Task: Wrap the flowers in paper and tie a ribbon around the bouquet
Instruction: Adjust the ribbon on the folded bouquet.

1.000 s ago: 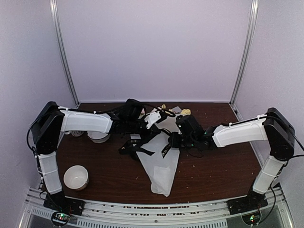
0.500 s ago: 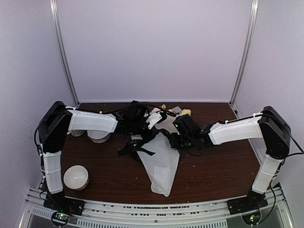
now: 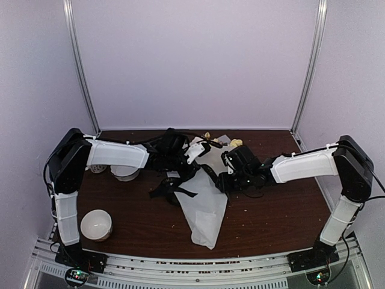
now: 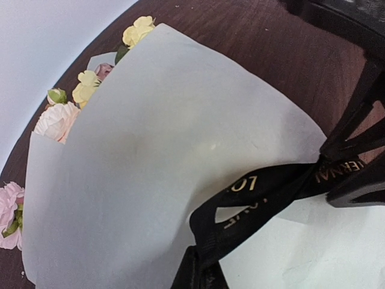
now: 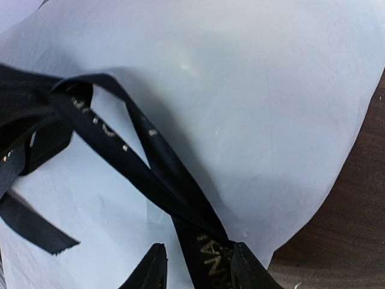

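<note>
The bouquet lies mid-table as a white paper (image 3: 204, 208) cone, narrow end towards me. Pink and yellow flowers (image 4: 57, 120) peep out at its far, wide end (image 3: 236, 142). A black ribbon (image 4: 264, 186) with gold lettering crosses the cone's narrow part, and its loose loops (image 3: 171, 189) trail to the left. My left gripper (image 3: 191, 150) hangs over the cone's left side. Its fingertips show at the bottom of its own view, and the taut ribbon runs into them. My right gripper (image 5: 201, 268) stands open over the paper (image 5: 240, 90), the ribbon (image 5: 156, 174) passing between its fingers (image 5: 153, 271).
A white bowl (image 3: 96, 224) stands near the front left. Another bowl (image 3: 124, 173) sits partly hidden under my left arm. Small crumbs dot the brown table (image 3: 283, 211). Pale walls and metal posts (image 3: 304, 78) close in the back.
My right gripper's jaws have parted a little around the ribbon, and the gripper has drifted slightly towards me. My left arm shifted a bit to the right early on, then held.
</note>
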